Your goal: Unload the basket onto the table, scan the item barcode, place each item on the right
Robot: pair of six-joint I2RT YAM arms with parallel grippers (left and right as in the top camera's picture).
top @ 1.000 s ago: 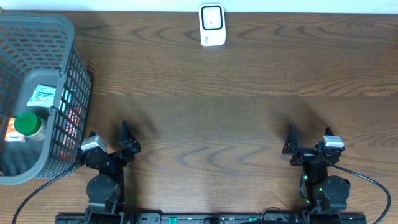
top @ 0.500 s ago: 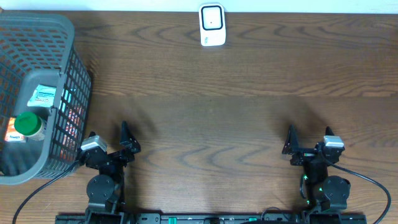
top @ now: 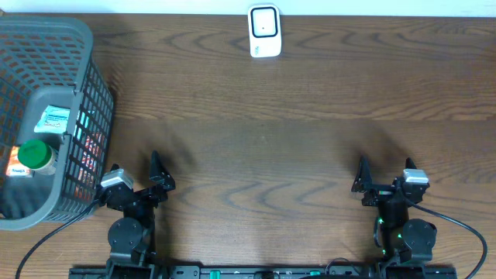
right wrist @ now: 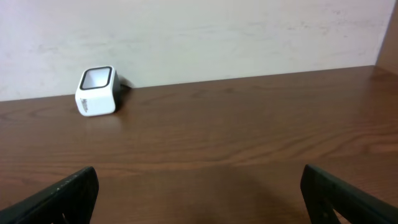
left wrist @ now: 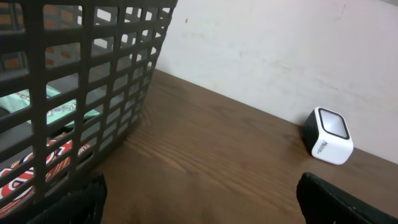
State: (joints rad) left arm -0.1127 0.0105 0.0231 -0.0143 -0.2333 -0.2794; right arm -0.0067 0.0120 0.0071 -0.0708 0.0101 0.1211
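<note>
The white barcode scanner (top: pixel 264 31) stands at the far edge of the table, also visible in the left wrist view (left wrist: pixel 329 135) and the right wrist view (right wrist: pixel 97 91). The items lie in the grey mesh basket (top: pixel 87 46) at the left: a green-lidded jar (top: pixel 34 153), a teal and white packet (top: pixel 54 118) and a red packet (left wrist: pixel 25 177) behind the mesh. My left gripper (top: pixel 133 164) (left wrist: pixel 202 202) rests open beside the basket's near right corner, holding nothing. At the near right, my right gripper (top: pixel 385 167) (right wrist: pixel 200 199) is also open with nothing in it.
The basket wall (left wrist: pixel 93 93) rises close on the left of my left gripper. Brown wooden table (top: pixel 263 139) stretches between both grippers and the scanner. A pale wall (right wrist: pixel 249 31) stands behind the table's far edge.
</note>
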